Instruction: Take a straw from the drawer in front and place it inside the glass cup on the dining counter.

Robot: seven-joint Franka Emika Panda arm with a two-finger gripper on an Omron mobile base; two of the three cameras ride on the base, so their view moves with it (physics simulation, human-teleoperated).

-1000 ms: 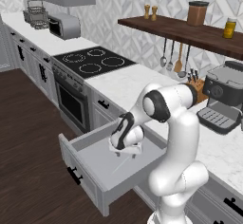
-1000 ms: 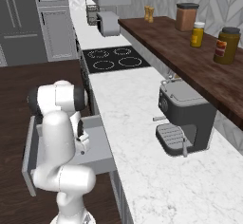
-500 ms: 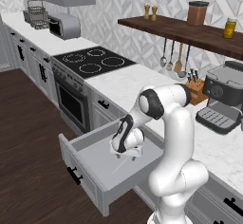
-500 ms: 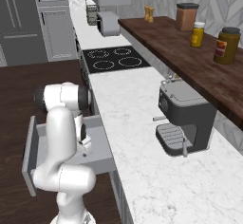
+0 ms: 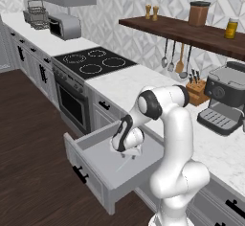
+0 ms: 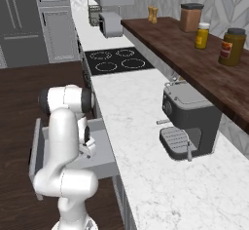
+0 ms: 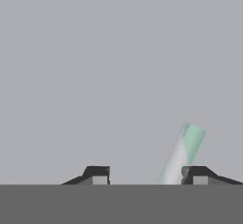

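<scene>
The straw lies flat on the smooth grey floor of the open drawer, and in the hand view it sits just inside the right fingertip, slanting up and away. It is a thin round tube, pale grey with a soft green end. It is probably very light and a bit bendy, so a hard squeeze could flatten it, and its smooth round side could roll or slip out. A good place to hold it may be near the middle, across its thin side, so it does not tip when it is lifted. The gripper is low inside the drawer with its two dark tips apart and a clear gap between them. The straw looks close to one tip, maybe touching it, but I cannot tell if it is pinched yet, because the view there is blurry. The drawer is a wide, shallow box with plain flat walls and a small black handle on its front. The bench above it is white stone with grey veins, hard and shiny.
</scene>
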